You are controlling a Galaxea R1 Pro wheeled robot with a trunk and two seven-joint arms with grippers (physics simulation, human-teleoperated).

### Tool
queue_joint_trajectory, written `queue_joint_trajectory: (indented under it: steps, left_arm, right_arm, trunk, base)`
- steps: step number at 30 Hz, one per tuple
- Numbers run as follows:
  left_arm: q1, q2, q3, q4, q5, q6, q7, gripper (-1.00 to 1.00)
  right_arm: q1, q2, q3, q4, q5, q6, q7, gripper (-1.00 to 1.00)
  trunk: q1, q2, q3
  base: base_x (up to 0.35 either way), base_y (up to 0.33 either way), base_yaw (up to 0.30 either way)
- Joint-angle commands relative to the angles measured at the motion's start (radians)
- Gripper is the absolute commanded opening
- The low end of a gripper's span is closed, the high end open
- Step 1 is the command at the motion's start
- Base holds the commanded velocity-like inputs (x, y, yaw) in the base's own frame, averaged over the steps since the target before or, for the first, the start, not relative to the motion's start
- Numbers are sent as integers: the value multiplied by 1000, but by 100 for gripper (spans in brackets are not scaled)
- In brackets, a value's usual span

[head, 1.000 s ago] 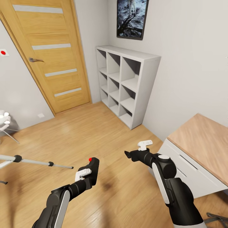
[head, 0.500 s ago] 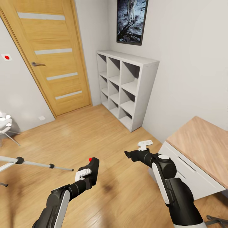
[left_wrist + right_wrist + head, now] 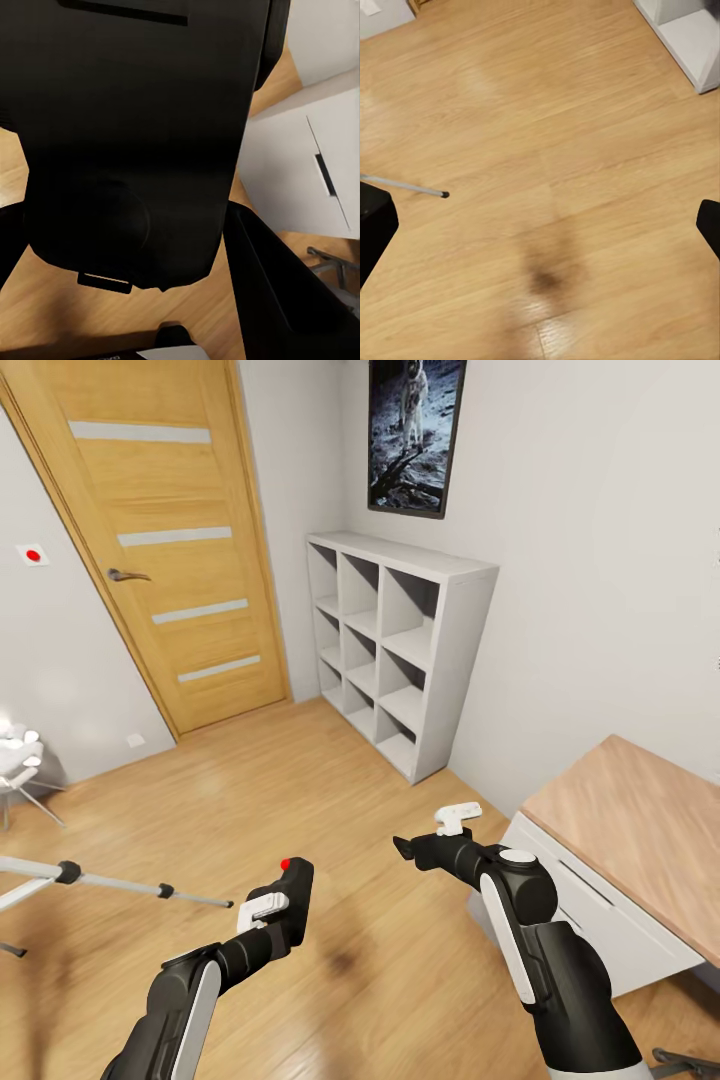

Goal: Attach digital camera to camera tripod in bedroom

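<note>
I'm looking into a room of a home: light plank floor [image 3: 300,780], an oak door [image 3: 165,540] at eleven o'clock, white cube shelves [image 3: 400,650] and a framed astronaut picture [image 3: 412,430] at one, a wood-topped white drawer chest [image 3: 620,860] at three.

No readable text, brand, number or label in any view, bar part of a brand name on my own body in the left wrist view. Closest thing to a sign: small white wall plate [image 3: 33,554] with a red dot, left of the oak door [image 3: 160,540], no lettering. Framed poster [image 3: 411,432] above the white cube shelf [image 3: 405,650] is an astronaut photo, no caption. Digital camera [image 3: 292,895] shows a red dot, no logo legible.
</note>
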Motion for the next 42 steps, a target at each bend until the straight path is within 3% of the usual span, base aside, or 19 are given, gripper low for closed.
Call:
queue_joint_trajectory:
  steps: [1, 13, 42]
  left_arm:
    - [-1, -1, 3, -1, 4, 8, -5, -100]
    - [-1, -1, 3, -1, 3, 8, -5, -100]
    - [-1, -1, 3, -1, 3, 7, -5, -100]
  right_arm:
    - [-1, 0, 0, -1, 2, 5, 3, 100]
    - [-1, 0, 0, -1, 2, 5, 3, 100]
    - [-1, 0, 0, -1, 2, 3, 3, 100]
  trunk:
    - [-3, 6, 3]
    - [-49, 90, 61]
    - [-49, 90, 109]
  base:
    - [0, 0, 0]
    - [0, 0, 0]
    - [0, 0, 0]
